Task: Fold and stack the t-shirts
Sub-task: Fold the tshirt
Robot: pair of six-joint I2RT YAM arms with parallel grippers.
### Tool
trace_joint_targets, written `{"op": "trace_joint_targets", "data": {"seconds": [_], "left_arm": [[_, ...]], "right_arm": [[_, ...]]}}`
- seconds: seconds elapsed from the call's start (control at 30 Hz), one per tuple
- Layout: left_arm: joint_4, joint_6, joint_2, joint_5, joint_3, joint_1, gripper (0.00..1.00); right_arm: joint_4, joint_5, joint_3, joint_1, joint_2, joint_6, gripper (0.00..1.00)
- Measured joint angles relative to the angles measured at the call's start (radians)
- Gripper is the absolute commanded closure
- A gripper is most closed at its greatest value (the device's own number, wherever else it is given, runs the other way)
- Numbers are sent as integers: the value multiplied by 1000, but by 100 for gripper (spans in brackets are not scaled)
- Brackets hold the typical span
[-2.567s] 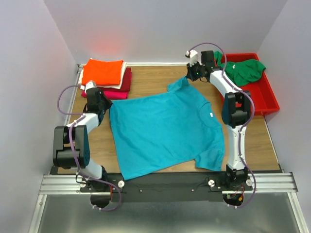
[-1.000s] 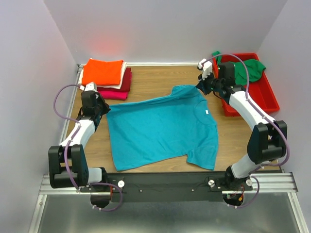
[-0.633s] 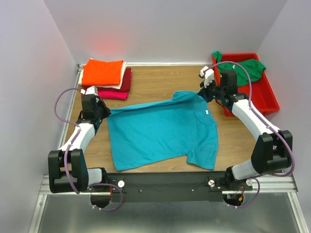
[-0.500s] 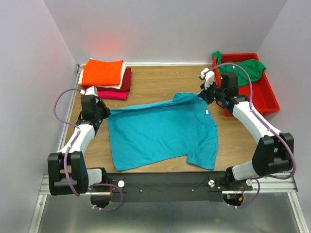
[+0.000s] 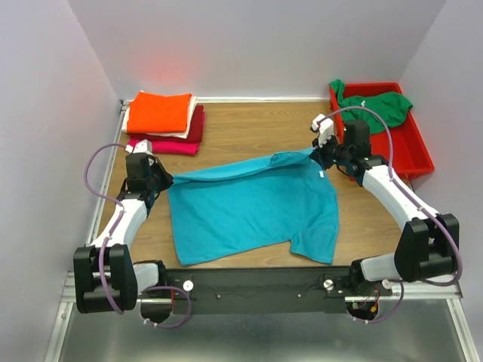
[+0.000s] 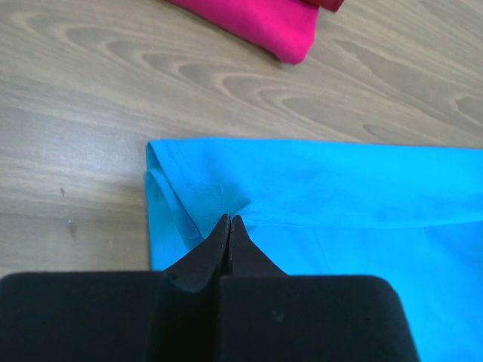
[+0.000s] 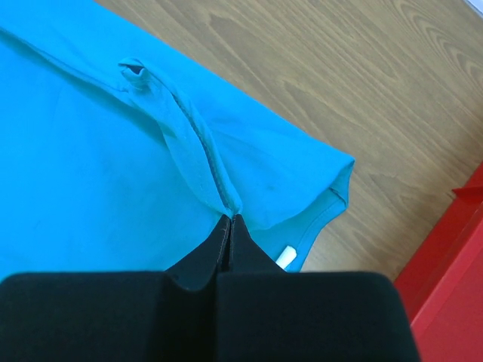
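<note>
Over at the far left corner of the table (image 5: 249, 130) sits a stack of folded t-shirts (image 5: 170, 132). The orange t-shirt (image 5: 158, 111) is on top, with white, dark red and magenta edges showing beneath it. Just in front of the stack, the left gripper (image 5: 158, 178) is fully closed on the rear left corner of the teal t-shirt (image 5: 253, 211). In the wrist view its black fingers (image 6: 215, 245) press together on a small pucker of teal cloth, with the hem curled under beside them.

The teal t-shirt lies spread across the middle of the table. Its rear edge is drawn in a line between the two grippers, and its near part lies flat on the wood with one sleeve at the near right.

The right gripper (image 5: 318, 155) is likewise pinched tight, on the rear right corner by the collar. A raised ridge of cloth runs away from its tips, and the white neck label (image 7: 285, 257) lies just beside them.

At the far right stands the red bin (image 5: 413, 154), well apart from the stack. A green t-shirt (image 5: 377, 107) is heaped inside it and drapes over the rear left rim.
</note>
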Motion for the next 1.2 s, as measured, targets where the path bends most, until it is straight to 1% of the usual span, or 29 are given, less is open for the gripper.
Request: {"op": "trace_joint_targets", "data": {"seconds": [0.07, 0.1, 0.17, 0.2, 0.23, 0.27, 0.37, 0.47, 0.5, 0.53, 0.6, 0.63, 0.7, 0.83, 0.9, 1.0, 1.1, 1.17, 1.2], "left_arm": [[-12, -10, 0, 10, -5, 0, 99], [-18, -14, 0, 13, -7, 0, 94], [-32, -21, 0, 23, -9, 0, 80], [-39, -23, 0, 29, -9, 0, 67], [-49, -27, -2, 35, -9, 0, 58], [-64, -28, -13, 41, -9, 0, 45], [-87, -32, -83, 47, -13, 0, 45], [-84, -23, -218, 48, -13, 0, 45], [-79, -13, -260, 48, -12, 0, 43], [-74, 8, -309, 48, -6, 0, 43], [-62, 35, -359, 47, 10, 0, 43], [-58, 55, -372, 44, 21, 0, 43], [-45, 99, -380, 39, 50, 0, 44], [-43, 165, -350, 37, 79, 0, 44], [-45, 195, -332, 38, 80, 0, 44], [-45, 225, -314, 40, 79, 0, 44], [-44, 244, -308, 49, 79, 0, 44], [-43, 252, -308, 56, 78, 0, 44], [-42, 254, -308, 58, 78, 0, 44]], "right_arm": [[0, 3, -16, 0, -18, -1, 99], [1, 4, -24, 0, -26, -1, 99], [0, 6, -47, 0, -45, -3, 99], [1, 6, -59, 0, -55, -7, 98], [1, 7, -74, 0, -65, -12, 94], [4, 7, -93, 0, -77, -19, 94], [2, 7, -149, 0, -105, -39, 91], [-1, 9, -192, 0, -127, -63, 83], [-3, 11, -204, 0, -134, -72, 79], [-6, 19, -216, 0, -145, -86, 69], [-13, 26, -232, 0, -163, -111, 59], [-20, 27, -236, 0, -173, -131, 48], [-55, 24, -238, 0, -196, -185, 35], [-120, -14, -235, 0, -201, -273, 34], [-172, -53, -216, 0, -169, -315, 34], [-249, -112, -139, 33, -59, -360, 34], [-277, -133, -62, 118, 66, -376, 34], [-293, -133, -18, 160, 131, -355, 35], [-293, -127, 32, 180, 184, -324, 37]]}}
